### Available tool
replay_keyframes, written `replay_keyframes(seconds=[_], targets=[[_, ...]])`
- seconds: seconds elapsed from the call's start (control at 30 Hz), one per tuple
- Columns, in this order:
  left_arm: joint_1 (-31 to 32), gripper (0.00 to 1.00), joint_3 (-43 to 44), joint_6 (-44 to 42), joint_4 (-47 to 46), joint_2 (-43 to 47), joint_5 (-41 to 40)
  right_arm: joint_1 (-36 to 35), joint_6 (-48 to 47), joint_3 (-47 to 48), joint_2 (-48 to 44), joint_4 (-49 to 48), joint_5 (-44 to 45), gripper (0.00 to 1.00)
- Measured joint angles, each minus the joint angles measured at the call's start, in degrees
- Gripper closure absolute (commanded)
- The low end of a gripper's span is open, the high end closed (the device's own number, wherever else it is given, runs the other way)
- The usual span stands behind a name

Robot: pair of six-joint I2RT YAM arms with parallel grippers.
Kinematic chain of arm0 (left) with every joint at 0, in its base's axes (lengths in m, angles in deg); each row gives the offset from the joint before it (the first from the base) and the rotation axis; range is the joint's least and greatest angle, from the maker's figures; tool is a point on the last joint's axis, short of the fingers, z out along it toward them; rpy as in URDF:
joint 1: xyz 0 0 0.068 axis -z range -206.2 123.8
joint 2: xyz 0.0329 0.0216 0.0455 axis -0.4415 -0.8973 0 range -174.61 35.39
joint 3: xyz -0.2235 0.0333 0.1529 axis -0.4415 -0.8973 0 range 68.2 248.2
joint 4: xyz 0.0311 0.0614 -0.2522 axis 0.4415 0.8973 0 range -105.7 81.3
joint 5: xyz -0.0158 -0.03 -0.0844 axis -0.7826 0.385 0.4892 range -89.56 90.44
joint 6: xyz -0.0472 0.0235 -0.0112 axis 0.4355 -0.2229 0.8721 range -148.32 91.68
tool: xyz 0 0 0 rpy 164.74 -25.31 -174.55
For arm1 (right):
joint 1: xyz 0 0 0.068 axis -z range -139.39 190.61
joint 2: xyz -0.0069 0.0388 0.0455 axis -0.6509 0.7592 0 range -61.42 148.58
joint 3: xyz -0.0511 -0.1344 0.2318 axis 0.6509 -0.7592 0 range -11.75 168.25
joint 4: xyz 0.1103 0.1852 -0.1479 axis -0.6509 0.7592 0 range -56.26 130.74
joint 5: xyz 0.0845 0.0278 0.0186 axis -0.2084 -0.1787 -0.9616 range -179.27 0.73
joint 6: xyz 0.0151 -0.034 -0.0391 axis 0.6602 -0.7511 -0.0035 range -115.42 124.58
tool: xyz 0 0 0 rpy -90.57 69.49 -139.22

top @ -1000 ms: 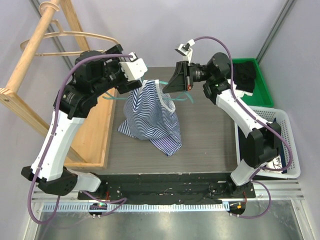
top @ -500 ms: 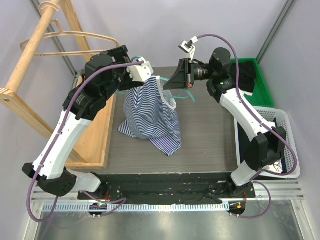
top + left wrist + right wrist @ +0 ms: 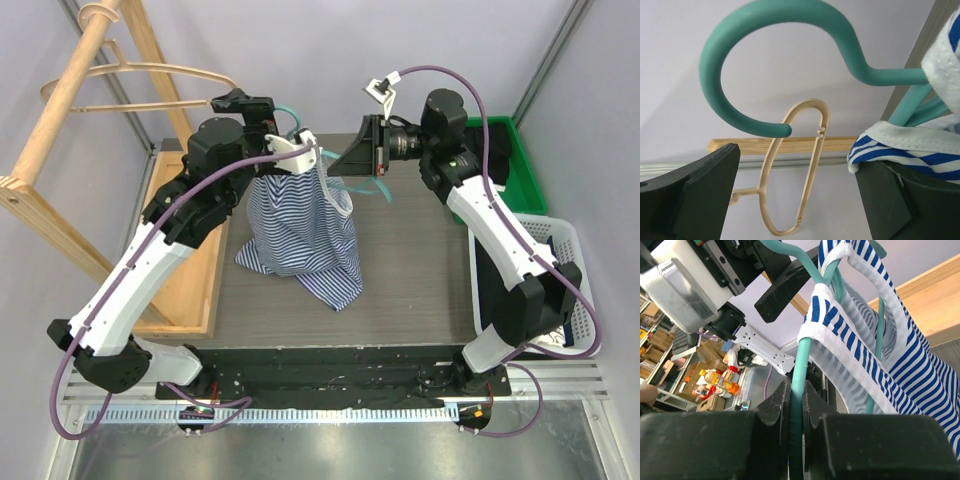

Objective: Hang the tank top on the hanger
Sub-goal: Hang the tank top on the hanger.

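Note:
The striped tank top (image 3: 300,230) hangs from the teal hanger (image 3: 376,190), its hem resting on the table. My right gripper (image 3: 356,160) is shut on the hanger's arm, and that arm (image 3: 799,365) runs between its pads (image 3: 796,395) with a white-trimmed strap (image 3: 860,315) draped over it. My left gripper (image 3: 291,148) is open at the top of the garment, beside the hanger's hook (image 3: 288,112). In the left wrist view the hook (image 3: 707,65) curves above the wide-apart fingers (image 3: 705,190). A fold of the top (image 3: 900,150) lies on the right finger.
A wooden rack (image 3: 90,90) stands at the back left with a tan hanger (image 3: 150,70) on its rail; that hanger (image 3: 810,177) shows behind my left fingers. The rack's wooden base (image 3: 190,270) borders the table's left side. A green bin (image 3: 520,150) and a white basket (image 3: 560,240) sit at the right.
My left arm has turned its open gripper beside the hanger's hook. The right gripper has shifted slightly back, still holding the hanger.

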Motion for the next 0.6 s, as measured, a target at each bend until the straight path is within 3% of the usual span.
replay_keyframes(seconds=[0.23, 0.37, 0.6], targets=[[1.31, 0.0, -0.63, -5.09, -2.01, -0.22, -2.32, 0.0, -1.38, 0.09, -0.09, 0.46, 1.11, 0.99], [1.18, 0.0, 4.61, -4.33, 8.68, -1.14, 1.11, 0.0, -1.79, 0.42, -0.09, 1.77, 1.38, 0.99], [1.27, 0.0, 11.45, -1.18, 29.05, -1.18, 14.71, 0.17, -2.6, 0.96, -1.88, 1.46, 1.92, 0.99]])
